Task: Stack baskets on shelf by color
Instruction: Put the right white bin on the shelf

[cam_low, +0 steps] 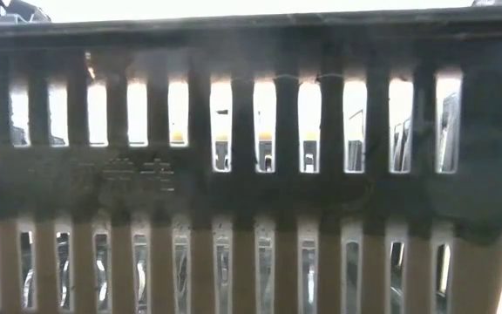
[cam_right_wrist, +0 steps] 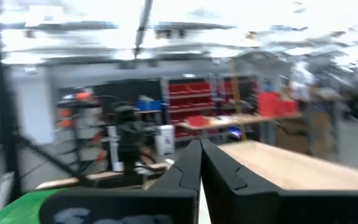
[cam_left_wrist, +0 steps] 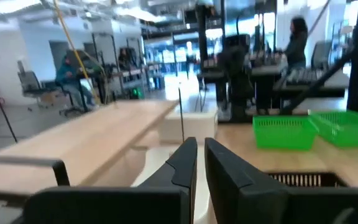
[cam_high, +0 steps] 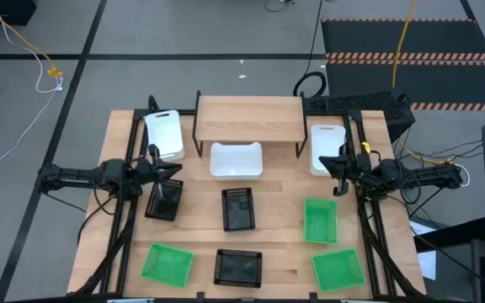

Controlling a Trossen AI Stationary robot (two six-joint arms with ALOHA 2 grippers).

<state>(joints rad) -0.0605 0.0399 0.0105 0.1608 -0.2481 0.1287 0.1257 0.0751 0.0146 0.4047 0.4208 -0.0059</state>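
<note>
Green baskets (cam_high: 320, 220), white, black mesh, scattered

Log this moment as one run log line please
shelf: empty | baskets: all nine on table, unstacked | left pincer: shut, empty, above black basket | right pincer: shut, empty, by white basket

I count nine baskets on the worktop (cam_high: 285, 231): three white (cam_high: 236, 160) (cam_high: 164, 135) (cam_high: 325, 148), three green (cam_high: 320, 220) (cam_high: 167, 264) (cam_high: 338, 269) and three black mesh (cam_high: 237, 209) (cam_high: 238, 268) (cam_high: 164, 200). There is one shelf (cam_high: 249, 118), with nothing stacked on it. Two arms are in view, one at each side, so two sets of jaws.
</note>
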